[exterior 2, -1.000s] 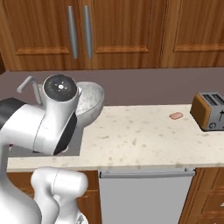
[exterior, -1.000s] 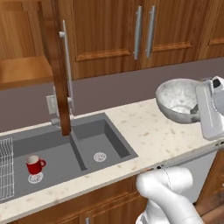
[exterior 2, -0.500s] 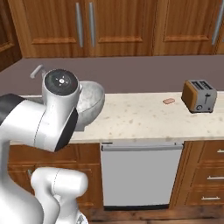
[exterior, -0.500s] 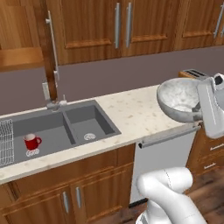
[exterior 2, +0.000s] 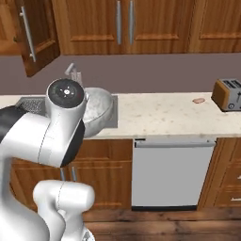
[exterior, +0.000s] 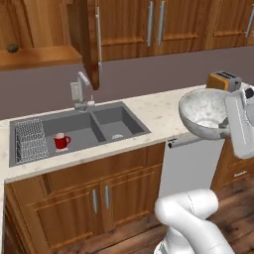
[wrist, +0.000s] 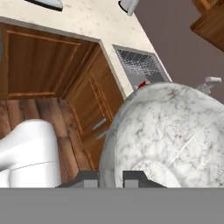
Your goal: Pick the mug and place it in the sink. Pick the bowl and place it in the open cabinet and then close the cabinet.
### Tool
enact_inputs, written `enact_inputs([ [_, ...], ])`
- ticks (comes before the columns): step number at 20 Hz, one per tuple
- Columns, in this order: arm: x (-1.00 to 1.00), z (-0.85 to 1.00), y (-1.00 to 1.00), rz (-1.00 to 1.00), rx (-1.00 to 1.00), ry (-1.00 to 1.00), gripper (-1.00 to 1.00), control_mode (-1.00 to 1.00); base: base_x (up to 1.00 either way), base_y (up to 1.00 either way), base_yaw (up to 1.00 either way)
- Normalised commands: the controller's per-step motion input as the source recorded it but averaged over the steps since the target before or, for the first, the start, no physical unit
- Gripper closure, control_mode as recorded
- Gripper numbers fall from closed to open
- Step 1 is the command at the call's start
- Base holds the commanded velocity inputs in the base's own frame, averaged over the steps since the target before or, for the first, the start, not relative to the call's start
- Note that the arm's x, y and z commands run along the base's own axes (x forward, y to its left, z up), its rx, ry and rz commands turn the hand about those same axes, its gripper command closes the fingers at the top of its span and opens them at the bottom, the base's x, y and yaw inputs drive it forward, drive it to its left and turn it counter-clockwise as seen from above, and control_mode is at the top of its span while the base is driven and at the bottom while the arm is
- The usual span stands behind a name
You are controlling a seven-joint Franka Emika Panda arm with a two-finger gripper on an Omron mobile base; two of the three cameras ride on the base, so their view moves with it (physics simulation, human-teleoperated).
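From the left base view, the bowl (exterior: 206, 113) hangs in the air at the right, tilted, its rim level with the front edge of the desk (exterior: 154, 111) and out over the dishwasher front (exterior: 191, 166). The white arm covers its right side, so the grip itself is hidden here. The mug (exterior: 61, 141) already stands in the left basin of the sink (exterior: 79, 130), beside the wire rack (exterior: 30, 140). The cabinet (exterior: 34, 49) is up at the left, its door (exterior: 90, 42) swung out edge-on, its shelf open and well apart from the bowl.

From the right base view, the bowl (exterior 2: 100, 106) shows behind the arm's big joint, above the desk edge near the sink. A toaster (exterior 2: 228, 94) sits far off at the right.

In the hand view, the hand (wrist: 110, 178) is nearly closed, its two dark tips pinching the rim of the bowl (wrist: 175, 131), one tip inside and one outside.

I judge the bowl stiff, stone-like, fairly heavy and smooth. A pinch on one point of the rim lets its weight hang off to one side, so it may swivel or slide. The wall is thin enough to clamp; the rim is the only sensible hold, and it wants slow, steady carrying up to the shelf.
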Motion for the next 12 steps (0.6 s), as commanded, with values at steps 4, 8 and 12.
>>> enact_inputs([
  [4, 0.0, 0.0, 0.0, 0.0, 0.0, 0.0, 1.0, 1.0, -0.15, 0.84, 0.23],
  [8, 0.0, 0.0, 0.0, 0.0, 0.0, 0.0, 1.0, 1.0, 0.0, 0.98, 0.43],
  [12, 0.0, 0.0, 0.0, 0.0, 0.0, 0.0, 1.0, 1.0, -0.06, 0.85, 0.43],
])
